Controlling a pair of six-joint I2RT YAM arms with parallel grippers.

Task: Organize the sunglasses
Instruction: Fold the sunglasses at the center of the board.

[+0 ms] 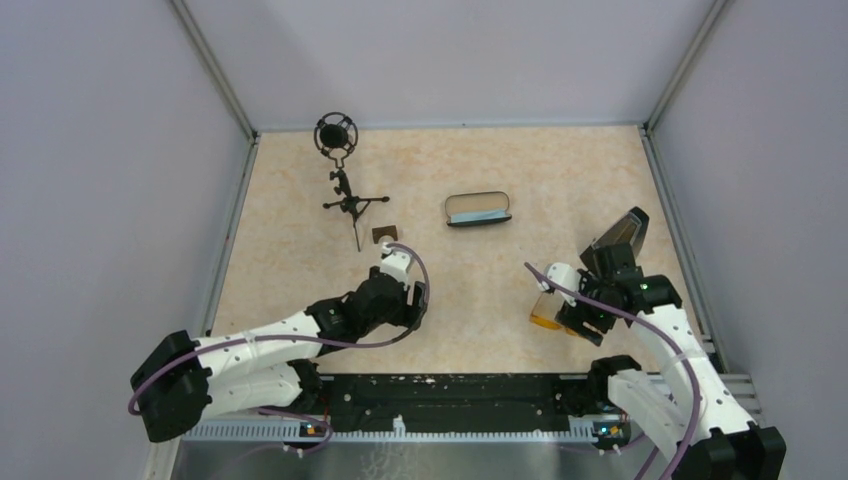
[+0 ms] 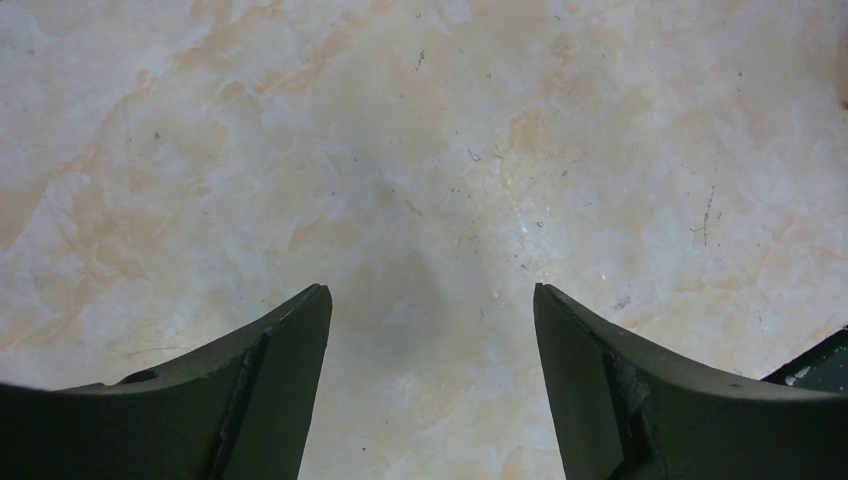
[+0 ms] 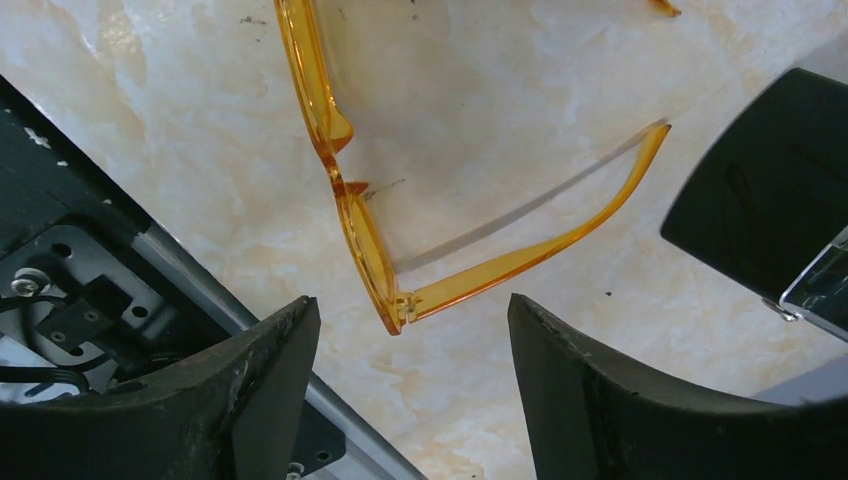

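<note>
Orange plastic caught the eye first: the sunglasses (image 3: 372, 250) lay on the marbled beige table (image 1: 480, 290) at its near right, close to the black rail (image 1: 450, 390) along the front edge. In the right wrist view one arm of the pair (image 3: 530, 255) was swung out and unfolded, and its hinge corner sat right between the fingertips of the right gripper (image 3: 412, 300). And those jaws stood apart, no finger touching the frame, nothing in their grasp. From the overhead view the sunglasses (image 1: 545, 318) showed just beside that gripper, on its left.

Over on the other side, the left gripper (image 2: 430, 300) hung above bare table, jaws spread wide, nothing between them.

Further back, near the middle of the table, a black glasses case (image 1: 478, 209) lay open with something pale blue inside. To its left stood a microphone (image 1: 335, 135) on a small tripod (image 1: 355, 205), and a little brown block (image 1: 384, 234) sat just beside the tripod's legs.
</note>
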